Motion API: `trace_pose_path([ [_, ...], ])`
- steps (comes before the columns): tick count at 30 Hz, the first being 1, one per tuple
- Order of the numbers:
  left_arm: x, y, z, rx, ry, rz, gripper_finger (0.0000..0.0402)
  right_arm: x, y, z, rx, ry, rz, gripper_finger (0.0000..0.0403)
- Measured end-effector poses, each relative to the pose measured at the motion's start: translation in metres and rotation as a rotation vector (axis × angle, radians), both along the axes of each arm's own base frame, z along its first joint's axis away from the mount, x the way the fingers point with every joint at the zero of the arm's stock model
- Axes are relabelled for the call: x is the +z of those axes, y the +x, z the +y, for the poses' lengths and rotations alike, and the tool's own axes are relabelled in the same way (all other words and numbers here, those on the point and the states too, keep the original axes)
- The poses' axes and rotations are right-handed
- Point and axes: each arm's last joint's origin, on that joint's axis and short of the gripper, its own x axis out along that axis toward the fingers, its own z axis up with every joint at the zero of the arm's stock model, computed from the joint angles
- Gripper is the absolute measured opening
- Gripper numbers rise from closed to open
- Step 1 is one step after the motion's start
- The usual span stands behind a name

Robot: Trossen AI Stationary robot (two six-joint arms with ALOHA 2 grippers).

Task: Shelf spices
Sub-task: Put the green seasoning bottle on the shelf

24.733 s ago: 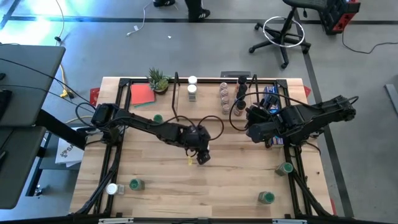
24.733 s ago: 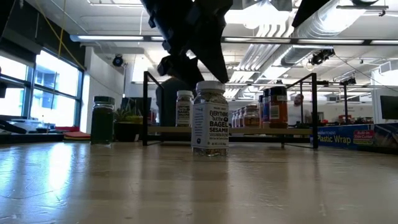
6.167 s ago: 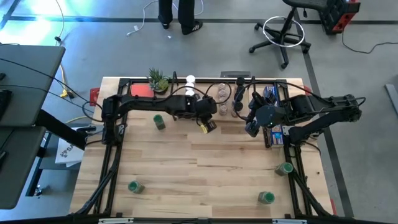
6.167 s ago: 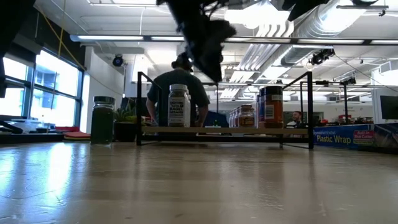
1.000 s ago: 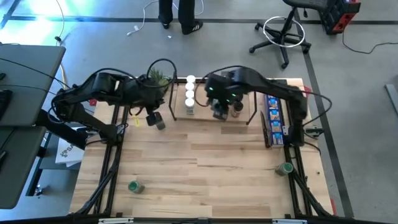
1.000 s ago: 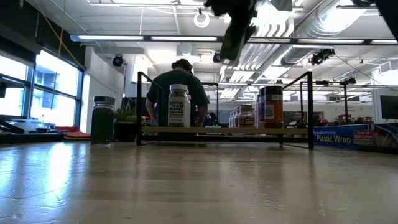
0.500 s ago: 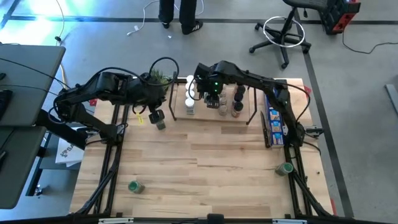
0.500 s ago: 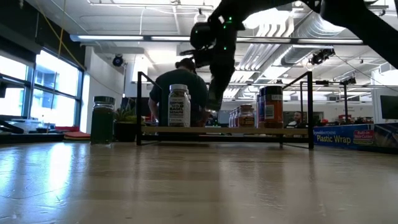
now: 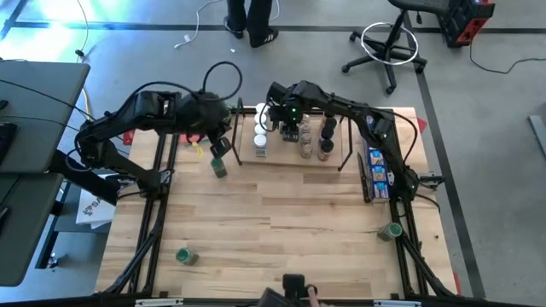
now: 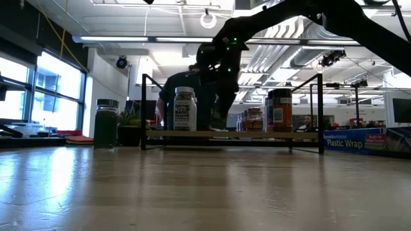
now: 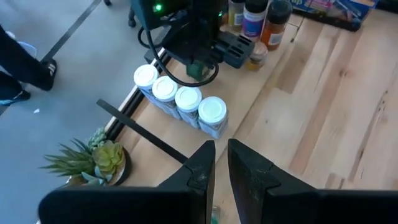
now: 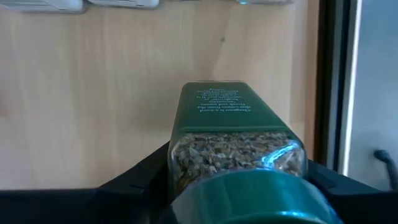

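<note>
The shelf (image 9: 286, 159) is a light-wood rack with a black frame at the table's far edge. On it stand a row of white-capped spices (image 11: 180, 99) and several darker jars (image 9: 322, 141). My right gripper (image 9: 288, 130) reaches down over the shelf between these groups, shut on a green-capped jar (image 12: 233, 118). My left gripper (image 9: 220, 147) hangs shut and empty beside the shelf's left end, above another green-capped jar (image 9: 219, 167) standing on the table. My right gripper pinches the green-capped jar between its two fingers (image 12: 140, 174), on its opposite sides just below the cap (image 12: 186, 155). The fingers come from above, pointing down. The jar is upright over the shelf board (image 12: 93, 93); whether its base rests on the board, I cannot tell.
Two more green-capped jars stand on the table at the near left (image 9: 184, 255) and near right (image 9: 391, 230). A long blue box (image 9: 375, 166) lies along the right side. A small plant (image 11: 93, 155) stands left of the shelf. A person (image 10: 183, 90) stands beyond the far edge.
My right gripper has come down from high above the shelf to board level with the green-capped jar, shifting a little toward the table's left and far edges. My left gripper has risen and moved toward the far edge and a little left, going from open to shut.
</note>
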Motion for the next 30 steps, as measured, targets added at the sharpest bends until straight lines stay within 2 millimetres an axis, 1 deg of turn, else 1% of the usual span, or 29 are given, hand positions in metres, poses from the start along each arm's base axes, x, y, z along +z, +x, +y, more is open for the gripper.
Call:
trace_pose_path([
  [5,-0.001,-0.001,0.005,-0.064,-0.029,0.016,0.0039,0.001,0.004,-0.003,0.117,-0.056,-0.023,0.0212],
  [9,-0.001,-0.001,0.006,-0.102,-0.036,0.026,0.0039,0.002,0.005,-0.004,0.152,-0.097,-0.016,0.0213],
  [24,-0.001,-0.001,0.006,-0.122,-0.021,0.037,0.0039,0.000,0.005,-0.005,0.142,-0.097,-0.012,0.0215],
  [30,-0.001,-0.001,0.006,-0.114,-0.028,0.033,0.0039,-0.005,0.002,-0.011,0.065,-0.074,0.001,0.0216],
])
